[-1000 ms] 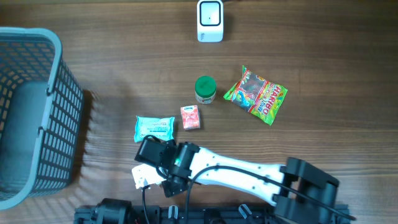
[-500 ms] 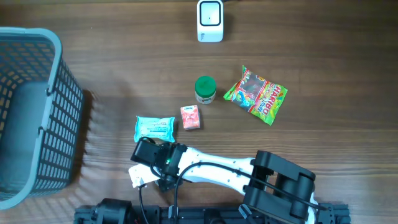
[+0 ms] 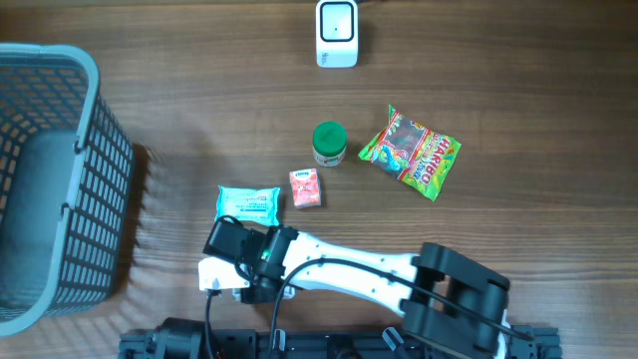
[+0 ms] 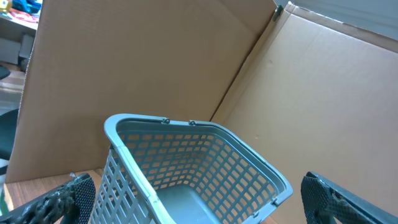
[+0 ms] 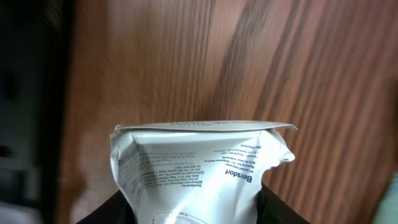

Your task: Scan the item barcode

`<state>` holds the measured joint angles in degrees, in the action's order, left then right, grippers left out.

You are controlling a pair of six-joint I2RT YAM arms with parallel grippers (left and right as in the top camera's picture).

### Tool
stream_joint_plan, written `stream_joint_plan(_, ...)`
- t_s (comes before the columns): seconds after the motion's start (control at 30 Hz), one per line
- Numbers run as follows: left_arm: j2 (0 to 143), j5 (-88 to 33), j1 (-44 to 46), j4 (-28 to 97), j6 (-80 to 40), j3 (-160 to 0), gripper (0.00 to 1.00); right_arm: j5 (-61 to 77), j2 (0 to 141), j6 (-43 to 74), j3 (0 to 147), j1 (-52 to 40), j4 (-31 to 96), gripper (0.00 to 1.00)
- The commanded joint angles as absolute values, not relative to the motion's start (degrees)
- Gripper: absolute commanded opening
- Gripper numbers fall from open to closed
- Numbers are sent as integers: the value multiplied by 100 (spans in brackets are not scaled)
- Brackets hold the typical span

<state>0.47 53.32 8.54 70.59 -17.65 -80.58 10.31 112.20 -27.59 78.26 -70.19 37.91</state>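
White, crinkled and printed with small black text, a packet (image 5: 198,165) is seen pinched at its lower sides between the two dark fingers (image 5: 106,214) of the right gripper (image 5: 196,214), with brown wood grain behind it; whether the packet rests on the surface cannot be told. From above, this gripper is found near the front edge of the wooden table (image 3: 518,120), left of centre, with its white arm stretched back to the right. Just beyond it a teal packet (image 3: 247,204) is laid flat, with a small pink box (image 3: 305,187) beside that, then a green-lidded jar (image 3: 329,143) and a colourful Haribo bag (image 3: 411,150) farther right. A white scanner (image 3: 337,33) is stood at the far edge, well apart from the held packet. A blue-grey plastic basket (image 3: 100,199) is set at the left side. The left gripper (image 4: 202,202) is spread wide, its fingertips (image 4: 68,198) shown at opposite lower corners of its view, above the basket and facing brown cardboard panels (image 4: 124,62).
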Motion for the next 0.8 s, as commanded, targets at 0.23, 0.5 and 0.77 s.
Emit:
stream_joint_plan(0.23, 36, 5365, 880, 7063, -1710, -8047, 100, 4425, 9037, 303, 8143, -4963, 3876, 41)
stream_joint_plan(0.5, 36, 5365, 880, 7061, -1710, -8047, 100, 6020, 9052, 2097, 8128, -3181, 4211, 40)
stream_joint_plan(0.77, 36, 5365, 880, 7061, -1710, -8047, 100, 2510, 9052, -84, 8128, -3153, 3529, 41)
